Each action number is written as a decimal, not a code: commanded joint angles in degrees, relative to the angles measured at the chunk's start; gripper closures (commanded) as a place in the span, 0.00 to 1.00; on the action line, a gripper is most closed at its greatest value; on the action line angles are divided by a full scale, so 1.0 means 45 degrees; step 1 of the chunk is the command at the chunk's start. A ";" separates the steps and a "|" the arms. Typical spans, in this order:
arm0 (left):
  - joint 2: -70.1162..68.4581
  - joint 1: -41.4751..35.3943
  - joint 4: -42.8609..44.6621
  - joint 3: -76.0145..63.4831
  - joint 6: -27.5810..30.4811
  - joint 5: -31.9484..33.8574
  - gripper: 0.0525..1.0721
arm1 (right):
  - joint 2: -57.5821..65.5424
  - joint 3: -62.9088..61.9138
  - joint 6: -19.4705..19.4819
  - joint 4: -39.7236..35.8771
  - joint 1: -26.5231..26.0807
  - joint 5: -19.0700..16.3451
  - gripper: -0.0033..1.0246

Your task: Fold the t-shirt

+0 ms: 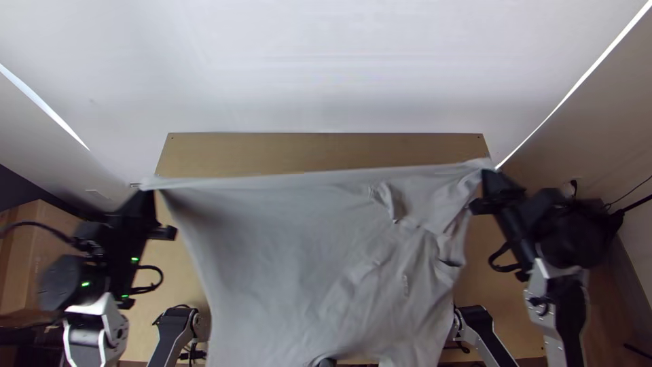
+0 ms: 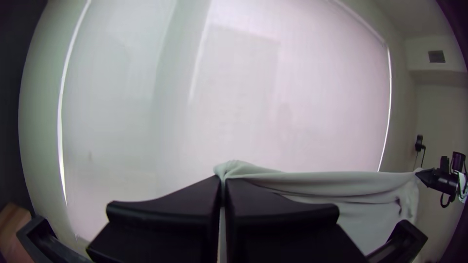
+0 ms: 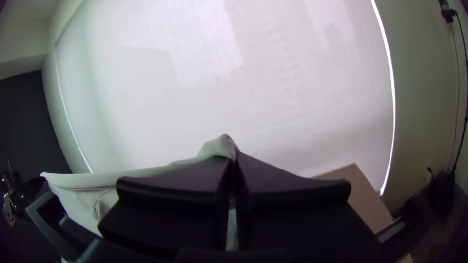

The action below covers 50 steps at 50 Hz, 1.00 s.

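One T-shirt [image 1: 292, 251], light grey, hung aloft over the light wooden table [image 1: 326, 146], its upper edge drawn nearly straight between two grippers; smooth toward the left arm's side, creased and partly bunched toward the right's, the lower part hanging toward the table's near edge. Left gripper [image 1: 145, 193]: raised, at one upper end of the cloth, flat black fingers [image 2: 165, 209] pressed together on a pinch of it. Right gripper [image 1: 483, 178]: likewise raised, at the opposite upper end, fingers [image 3: 292, 187] clamped on a gathered bit. Beside the left arm: cardboard box [image 1: 47, 238].
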 commanded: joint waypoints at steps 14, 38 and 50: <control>0.1184 -0.0289 0.2799 -0.5170 0.0005 0.0113 0.98 | 0.1793 -0.5809 0.0293 0.4865 -0.0018 0.0765 0.97; 1.0149 -0.0035 0.7447 -0.3490 0.0084 0.0113 0.98 | 0.9645 -0.2586 0.0196 0.7151 -0.0018 0.0765 0.98; 1.3294 0.0140 0.7955 -0.1674 0.0123 0.0113 0.98 | 1.2418 -0.0809 -0.0097 0.7483 -0.0076 0.0765 0.98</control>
